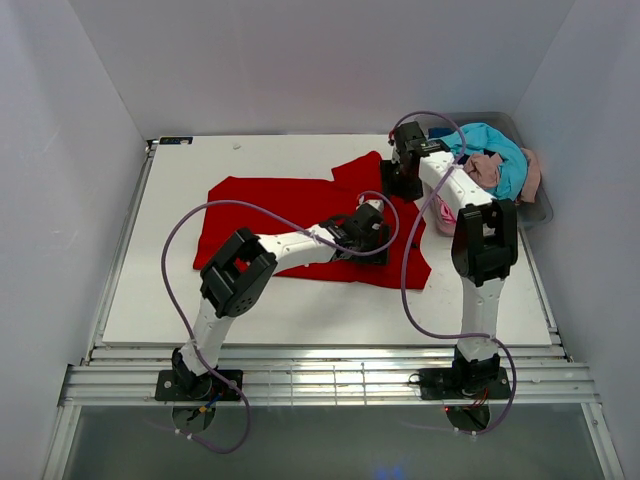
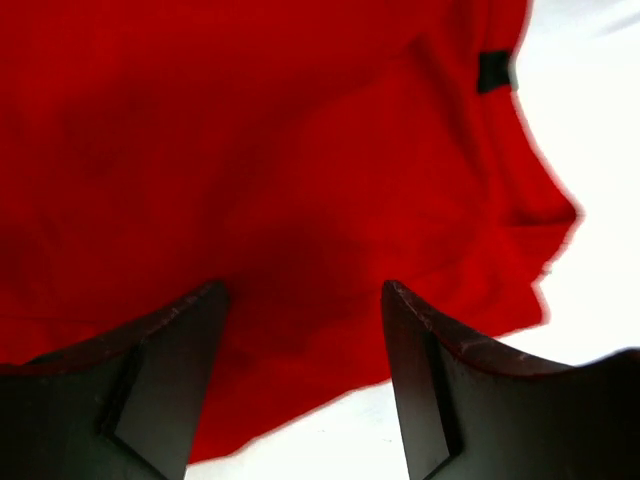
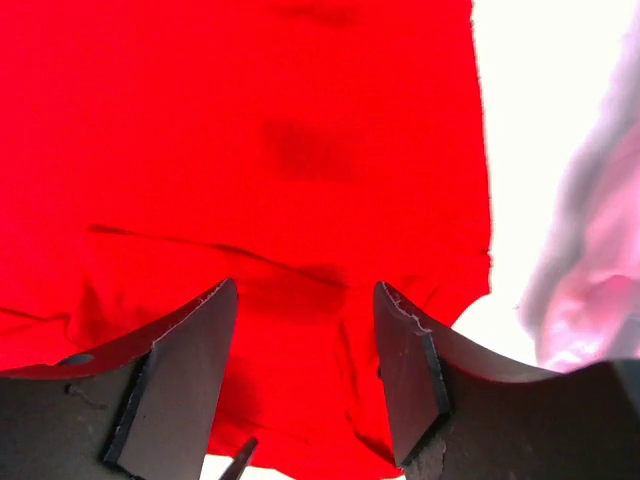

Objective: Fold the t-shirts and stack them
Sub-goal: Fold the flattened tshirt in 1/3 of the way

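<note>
A bright red t-shirt lies spread and rumpled on the white table. My left gripper hovers over its near right part, open; red cloth and the shirt's edge lie below the fingers, with nothing between them. My right gripper is over the shirt's far right corner, also open above red cloth. More t-shirts, one turquoise and one dusty pink, are heaped at the back right. A pale pink one hangs by the right arm and shows in the right wrist view.
A clear grey bin at the table's back right holds the heap of shirts. White walls close the table in at the back and on both sides. Purple cables loop from both arms over the table.
</note>
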Motion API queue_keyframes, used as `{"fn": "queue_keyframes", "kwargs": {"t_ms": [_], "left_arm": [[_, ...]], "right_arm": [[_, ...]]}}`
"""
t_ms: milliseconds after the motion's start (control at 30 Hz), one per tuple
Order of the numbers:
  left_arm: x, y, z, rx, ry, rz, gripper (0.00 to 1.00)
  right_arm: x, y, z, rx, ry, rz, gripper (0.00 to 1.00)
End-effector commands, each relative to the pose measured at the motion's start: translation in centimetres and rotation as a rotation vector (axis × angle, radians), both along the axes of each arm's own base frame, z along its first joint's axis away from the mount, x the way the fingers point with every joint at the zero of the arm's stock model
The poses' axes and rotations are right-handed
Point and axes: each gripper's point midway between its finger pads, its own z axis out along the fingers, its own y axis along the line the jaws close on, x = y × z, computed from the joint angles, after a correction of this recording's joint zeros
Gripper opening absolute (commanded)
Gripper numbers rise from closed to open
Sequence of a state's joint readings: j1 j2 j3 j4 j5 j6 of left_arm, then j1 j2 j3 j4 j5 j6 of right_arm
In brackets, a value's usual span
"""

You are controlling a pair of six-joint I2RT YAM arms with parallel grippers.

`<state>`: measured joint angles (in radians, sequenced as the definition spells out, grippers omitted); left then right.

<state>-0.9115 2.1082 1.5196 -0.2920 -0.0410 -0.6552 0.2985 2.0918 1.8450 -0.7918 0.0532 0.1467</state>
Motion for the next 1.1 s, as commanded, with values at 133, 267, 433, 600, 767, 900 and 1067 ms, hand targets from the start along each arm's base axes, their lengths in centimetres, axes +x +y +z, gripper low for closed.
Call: {"fn": "queue_keyframes", "kwargs": {"t_ms": [133, 267, 433, 600, 767, 900, 1067], "left_arm": [[0.4, 0.5, -1.2, 0.069, 0.006, 0.004, 0.77], [0.4, 0.6, -1.4, 0.076, 0.007, 0.003, 0.77], [0.0, 0.9, -1.6, 0.077, 0.017, 0.004, 0.76], [-0.3, 1.2, -1.7, 0.076, 0.028, 0.013, 0.76], [-0.5, 1.5, -1.5, 0.076, 0.027, 0.017, 0.76], [-0.9, 1.9, -2.0, 0.081, 0.042, 0.020, 0.76], [-1.3, 2.2, -2.4, 0.086, 0.058, 0.025, 0.76]], "right_arm": [[-1.9, 1.3, -2.8, 0.006, 0.085, 0.055, 0.62], [-2.4, 1.1, -3.0, 0.005, 0.101, 0.046, 0.62], [-3.8, 0.2, -3.7, -0.024, 0.137, 0.024, 0.62], [-5.5, -0.3, -5.3, -0.035, 0.185, 0.024, 0.60], [-5.6, -0.2, -6.5, -0.032, 0.199, 0.033, 0.44], [-4.6, 0.1, -6.1, -0.030, 0.174, 0.040, 0.36], [-2.4, 0.5, -4.6, -0.035, 0.132, 0.040, 0.33]]}}
